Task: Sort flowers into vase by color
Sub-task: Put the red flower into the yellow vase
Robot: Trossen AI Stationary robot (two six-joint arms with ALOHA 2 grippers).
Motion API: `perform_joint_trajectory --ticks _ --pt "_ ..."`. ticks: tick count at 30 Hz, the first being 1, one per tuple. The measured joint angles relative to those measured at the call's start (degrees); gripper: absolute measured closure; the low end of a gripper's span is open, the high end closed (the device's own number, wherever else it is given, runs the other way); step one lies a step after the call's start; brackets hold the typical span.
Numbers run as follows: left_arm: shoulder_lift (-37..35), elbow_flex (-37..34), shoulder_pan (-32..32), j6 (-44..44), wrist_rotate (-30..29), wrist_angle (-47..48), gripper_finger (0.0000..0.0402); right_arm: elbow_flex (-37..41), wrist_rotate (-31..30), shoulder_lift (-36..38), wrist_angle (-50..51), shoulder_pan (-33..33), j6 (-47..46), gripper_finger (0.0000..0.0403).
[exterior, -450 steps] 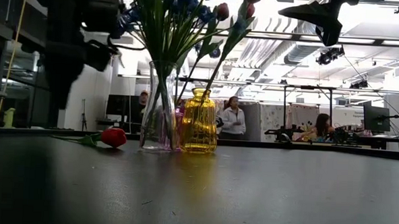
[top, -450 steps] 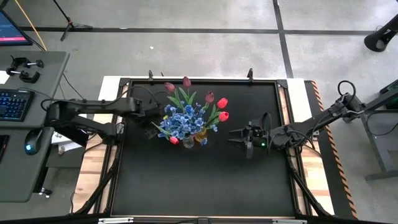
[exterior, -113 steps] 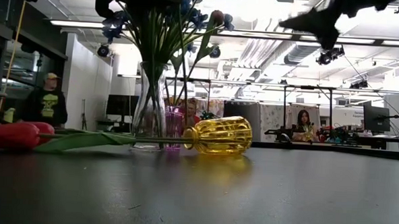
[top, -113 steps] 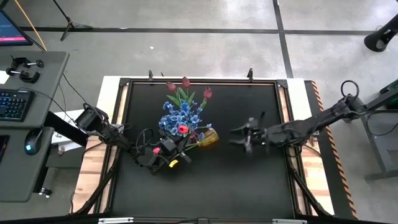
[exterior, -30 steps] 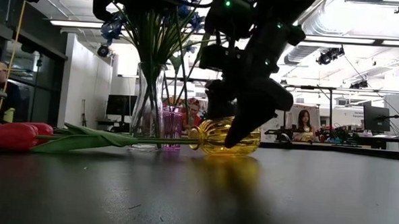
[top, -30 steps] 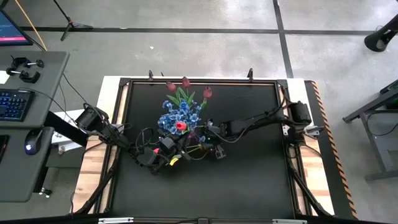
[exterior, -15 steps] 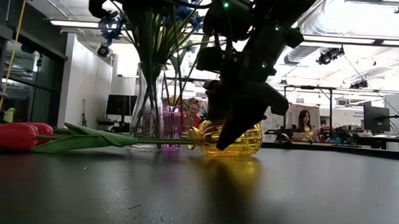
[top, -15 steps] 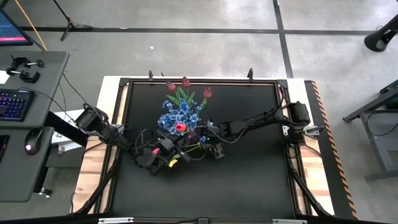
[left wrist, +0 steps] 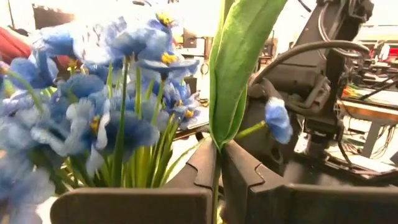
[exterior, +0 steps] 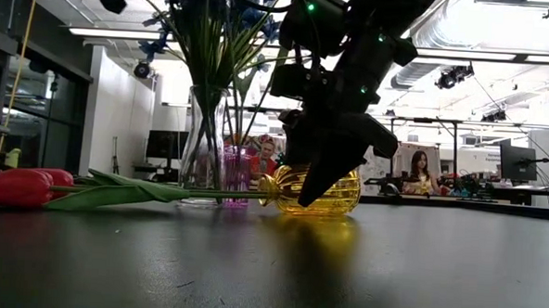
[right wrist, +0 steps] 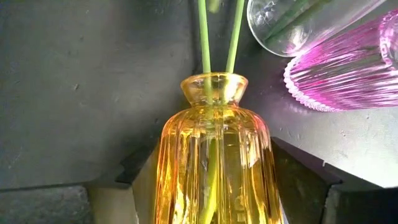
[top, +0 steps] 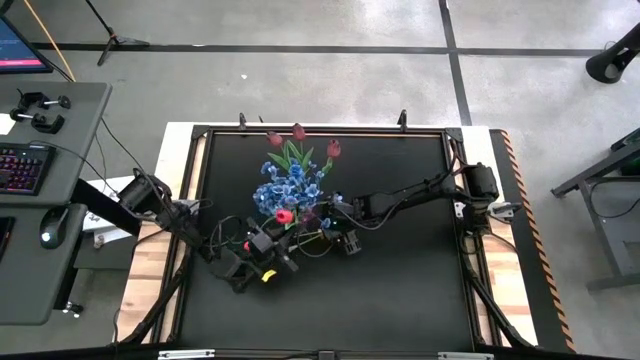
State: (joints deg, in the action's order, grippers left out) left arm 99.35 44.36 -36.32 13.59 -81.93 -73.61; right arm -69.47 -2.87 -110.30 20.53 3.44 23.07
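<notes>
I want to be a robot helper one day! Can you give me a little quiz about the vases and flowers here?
1. True or false: the yellow vase stands upright on the table.
2. What closes around the yellow vase? A) the right tool B) a person's hand C) nothing
3. Fill in: the left tool pinches a green ____.

Key:
1. False; it lies on its side, two stems coming out of its mouth.
2. A.
3. Stem; it runs up between the tool's fingers to a leaf.
</notes>
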Motion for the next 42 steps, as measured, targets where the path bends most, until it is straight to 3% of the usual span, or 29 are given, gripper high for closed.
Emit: perform_joint_trajectory --ticks 11,18,34,42 --pt "0.0 0.0 -1.9 -3.9 0.5 0.1 0.0402 -0.2 2.3 0.0 0.4 -0.4 0.0 0.0174" --pt "-1.9 0.0 -5.4 1.8 -8.0 -0.3 0.0402 -1.2 6.4 0.3 1.5 -0.5 -0.4 0.0174" --pt "-4.5 0.0 -9.1 2.0 -8.1 -0.2 0.0402 -1.4 18.7 7.9 3.8 -5.4 -5.0 0.0174" --pt "-4.5 0.0 -10.7 2.0 -8.1 -0.2 0.0402 -1.4 19.5 8.4 4.2 -5.7 -5.0 0.0174"
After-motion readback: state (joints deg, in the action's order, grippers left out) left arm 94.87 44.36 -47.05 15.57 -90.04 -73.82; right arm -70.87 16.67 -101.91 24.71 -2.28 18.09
